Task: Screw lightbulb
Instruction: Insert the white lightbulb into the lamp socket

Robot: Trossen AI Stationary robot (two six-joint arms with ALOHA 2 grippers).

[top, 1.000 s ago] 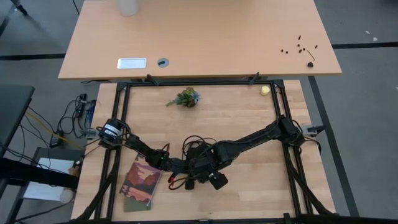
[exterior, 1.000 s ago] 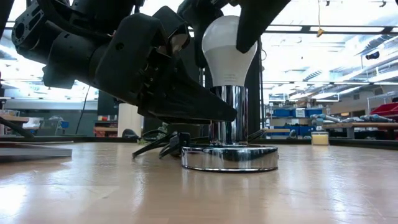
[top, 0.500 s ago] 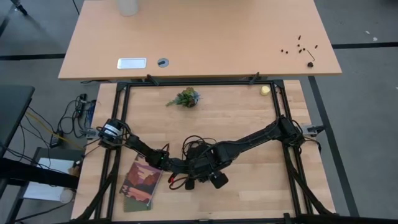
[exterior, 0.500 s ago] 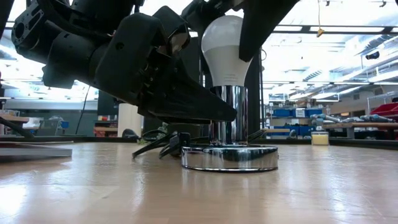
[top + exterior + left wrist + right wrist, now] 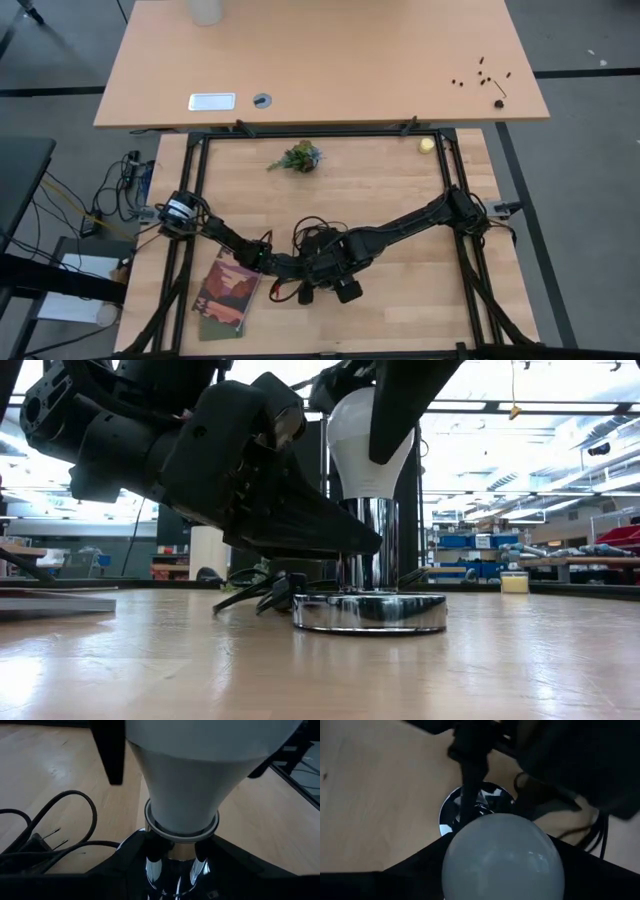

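The white frosted lightbulb (image 5: pixel 365 450) stands upright with its base in a chrome socket post (image 5: pixel 368 545). The post rises from a round chrome disc (image 5: pixel 370 612) that lies flat on the wooden table. My left gripper (image 5: pixel 172 870) is shut on the post just below the bulb. It shows as a dark mass left of the post in the low view (image 5: pixel 300 530). My right gripper (image 5: pixel 502 870) comes from above and is shut on the bulb's round head (image 5: pixel 502 855). Both grippers meet at the table's near middle (image 5: pixel 325 272). My left gripper pinches the chrome socket post (image 5: pixel 172 865) between its two fingers (image 5: pixel 131 857), right under the bulb's collar. The fingers lie level, coming from the table's left. The disc stays flat on the table. My right gripper pinches the bulb's wide round head (image 5: pixel 455 855) between its two fingers (image 5: pixel 415 870), one on each side. The fingers point down from above. The bulb stands upright with its base in the socket.
A black cord (image 5: pixel 45 835) coils on the table beside the disc. A book (image 5: pixel 225 295) lies near the left front. A small plant sprig (image 5: pixel 297 157) and a pale yellow round object (image 5: pixel 427 145) lie near the far edge. A second table (image 5: pixel 320 60) stands beyond.
My right gripper has turned about the bulb's upright axis. In the low view its finger in front of the bulb has swung from the bulb's right side toward its middle. My left gripper and the socket post have stayed in place.
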